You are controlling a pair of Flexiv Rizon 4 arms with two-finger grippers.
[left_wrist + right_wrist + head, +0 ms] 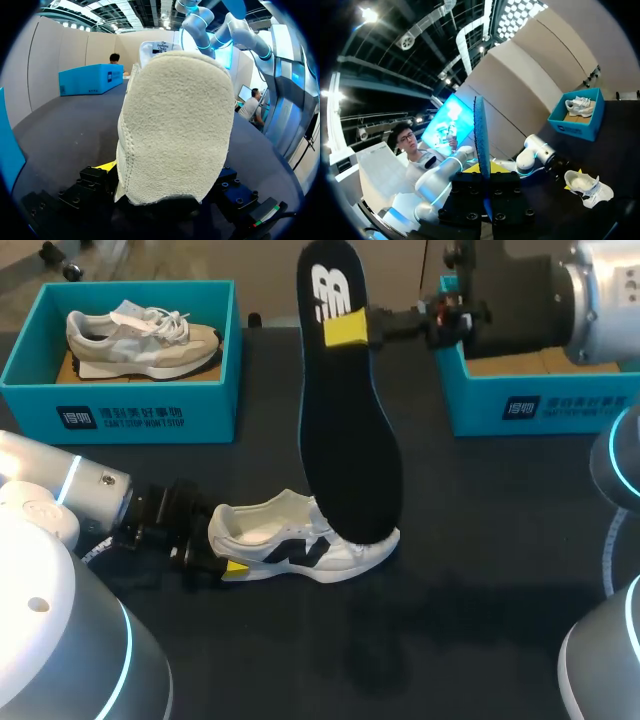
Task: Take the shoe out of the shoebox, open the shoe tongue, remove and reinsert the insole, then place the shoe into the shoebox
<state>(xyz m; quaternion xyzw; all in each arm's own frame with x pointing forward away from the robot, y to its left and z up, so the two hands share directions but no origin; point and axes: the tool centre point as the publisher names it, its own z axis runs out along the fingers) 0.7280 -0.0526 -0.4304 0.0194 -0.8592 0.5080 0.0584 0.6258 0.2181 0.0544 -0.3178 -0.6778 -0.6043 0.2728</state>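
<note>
A white shoe point(300, 540) with a dark side logo lies on its sole on the black table, toe to the right. My left gripper point(222, 562) is shut on its heel, a finger on each side. In the left wrist view the beige heel point(175, 125) fills the space between the fingers of that gripper point(167, 177). My right gripper point(350, 328) is shut on a black insole point(345, 430) near its upper end. The insole hangs almost upright, its lower end well above the shoe. From the right wrist, the insole point(481, 135) shows edge-on in the gripper point(487, 172), with the shoe point(585, 187) far below.
A teal shoebox point(120, 410) at the back left holds another pale shoe point(140, 340). A second teal shoebox point(540, 405) stands at the back right, partly hidden behind my right arm point(540, 300).
</note>
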